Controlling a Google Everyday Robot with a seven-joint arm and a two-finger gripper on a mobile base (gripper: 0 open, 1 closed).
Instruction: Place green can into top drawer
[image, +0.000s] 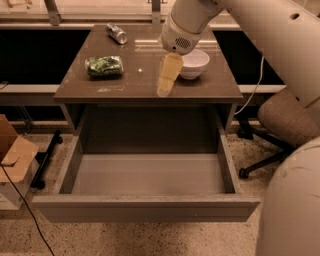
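— Camera view: green can (104, 66) where?
— Lying on its side, left part of the table top (205, 91), well apart from the gripper (164, 88).
— Top drawer (145, 209)?
— Below the top, pulled out wide.
— Gripper?
— Hanging over the middle of the top, just beside a white bowl (195, 63). Spread or pressed together? Hard to say.
— Behind?
— Silver can (117, 33), lying down at the back.

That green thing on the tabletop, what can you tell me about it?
The green can lies on its side on the left half of the table top, ends pointing left and right. Its body is mottled dark and light green, with silvery ends. Only the table top touches it; the gripper hangs apart to its right, near the front edge.
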